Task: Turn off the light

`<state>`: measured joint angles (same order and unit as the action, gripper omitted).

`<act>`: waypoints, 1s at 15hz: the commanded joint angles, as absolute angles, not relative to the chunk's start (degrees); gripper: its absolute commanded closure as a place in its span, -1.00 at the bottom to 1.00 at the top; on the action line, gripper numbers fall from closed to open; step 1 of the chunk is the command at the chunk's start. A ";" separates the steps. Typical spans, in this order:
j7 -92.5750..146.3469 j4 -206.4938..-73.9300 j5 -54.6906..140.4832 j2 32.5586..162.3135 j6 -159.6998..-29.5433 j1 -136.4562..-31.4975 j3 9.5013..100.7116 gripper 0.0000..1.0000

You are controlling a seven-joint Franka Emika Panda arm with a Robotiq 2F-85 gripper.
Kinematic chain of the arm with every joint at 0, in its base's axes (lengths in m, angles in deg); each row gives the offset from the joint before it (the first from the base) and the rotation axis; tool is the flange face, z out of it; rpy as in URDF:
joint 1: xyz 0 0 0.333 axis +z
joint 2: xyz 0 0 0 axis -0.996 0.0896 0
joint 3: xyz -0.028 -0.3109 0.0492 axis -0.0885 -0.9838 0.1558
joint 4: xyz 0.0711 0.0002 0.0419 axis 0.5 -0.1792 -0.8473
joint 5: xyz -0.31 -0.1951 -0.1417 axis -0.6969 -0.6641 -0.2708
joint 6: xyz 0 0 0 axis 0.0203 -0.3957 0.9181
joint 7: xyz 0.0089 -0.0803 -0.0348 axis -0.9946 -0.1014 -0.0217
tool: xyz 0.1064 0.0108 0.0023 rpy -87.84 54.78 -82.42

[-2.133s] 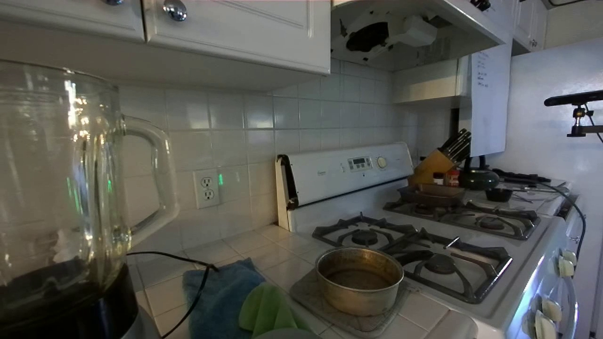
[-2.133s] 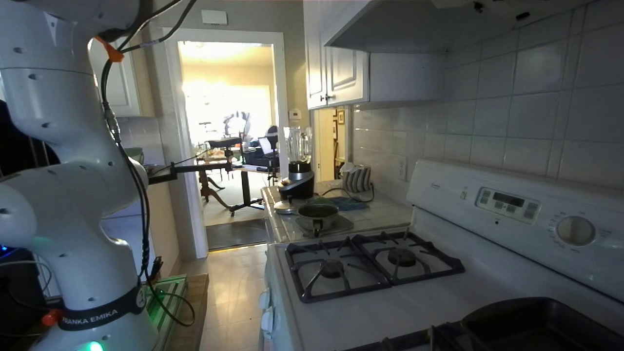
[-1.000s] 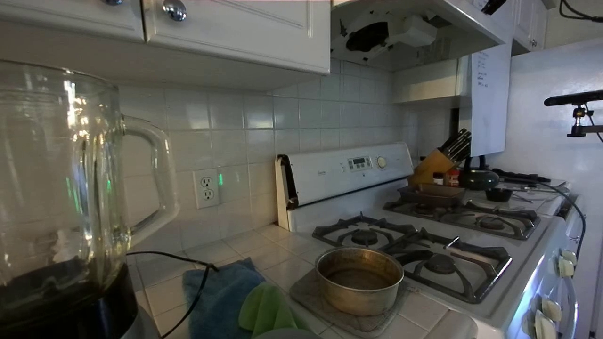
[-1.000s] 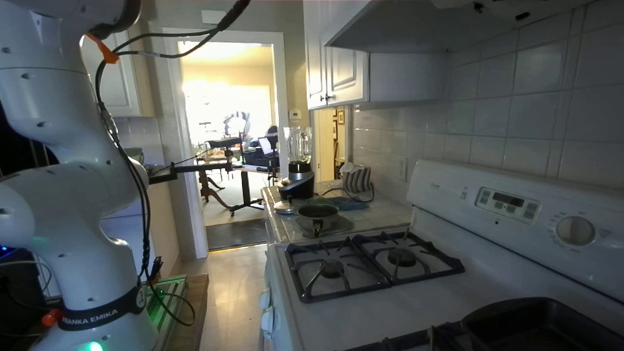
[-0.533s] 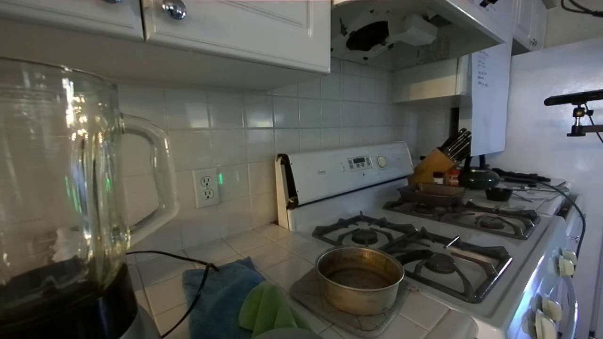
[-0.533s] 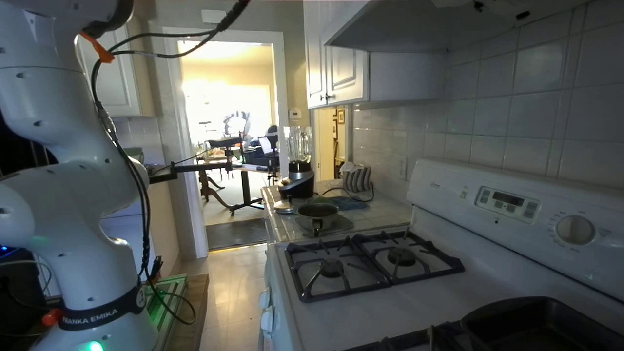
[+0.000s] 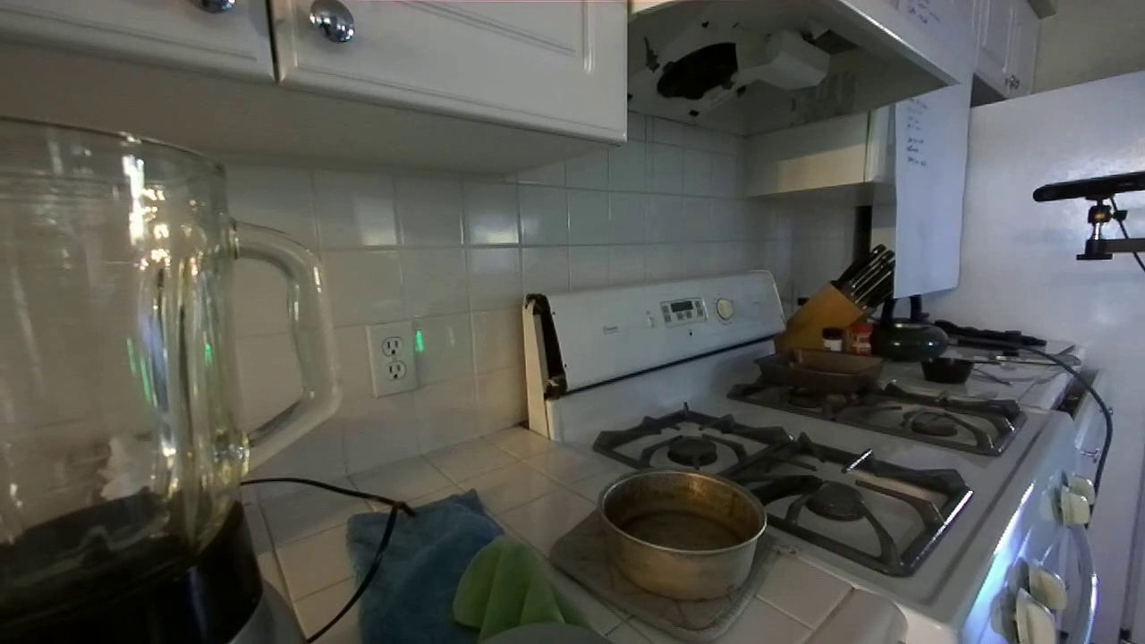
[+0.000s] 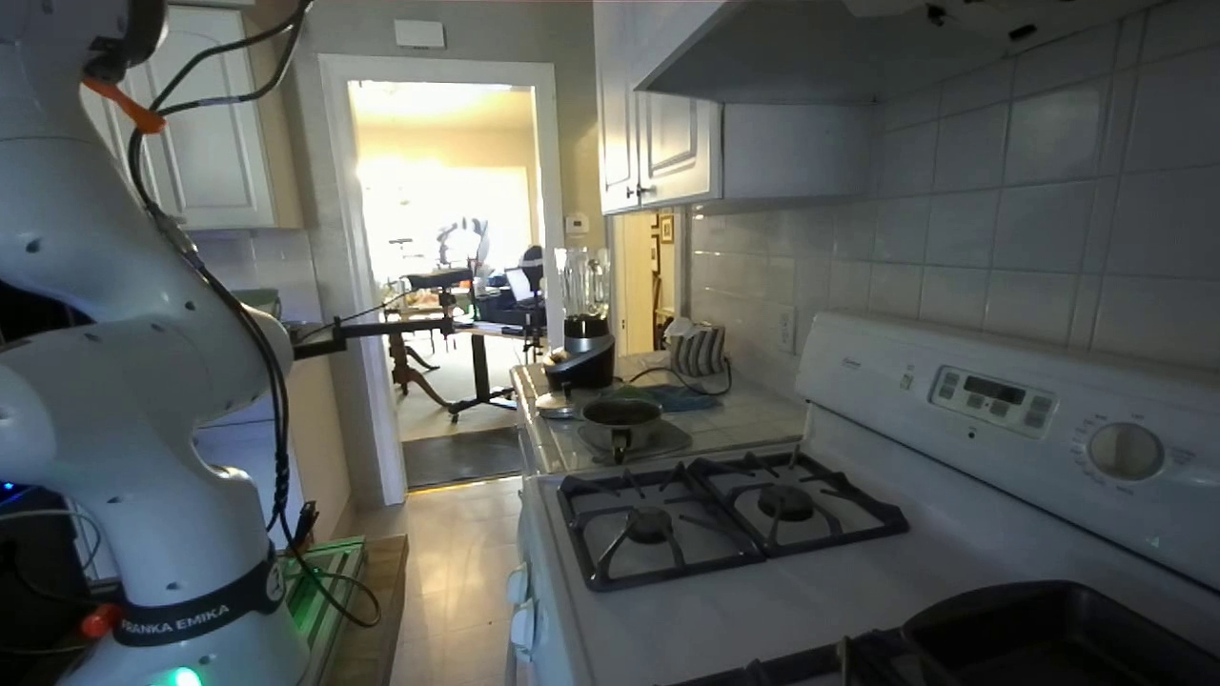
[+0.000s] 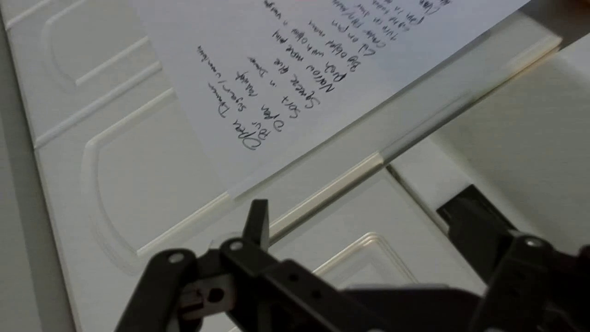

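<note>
Black gripper agape before white panelled cabinet doors

In the wrist view the two black, jointed fingers stand wide apart, with the doors' pale surface filling the gap between their tips. Whether either tip touches the doors I cannot tell. Beyond the fingertips a white, handwritten paper sheet lies over the doors, one corner near the tip on the view's left. A cream-coloured edge slants from just beside that tip, across the gap, to the upper right.

I cannot tell where the light is, by the fingers or elsewhere, nor whether it glows.

The white, segmented robot arm rises past the top of an exterior view, the fingers outside it. In both exterior views is a white, slope-sided range hood, its shaded underside bearing, in one of them, a dark oval patch and a pale, boxy block. Farthest, a white-framed doorway gives onto a brightly lit room.
</note>
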<state>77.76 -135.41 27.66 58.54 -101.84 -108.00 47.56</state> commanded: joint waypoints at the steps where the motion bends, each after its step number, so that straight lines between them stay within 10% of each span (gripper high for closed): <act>1: 77.05 -137.92 25.16 54.64 -88.58 -104.44 46.84 -1.00; 15: 74.61 -140.30 27.44 50.71 -62.25 -97.67 44.13 -1.00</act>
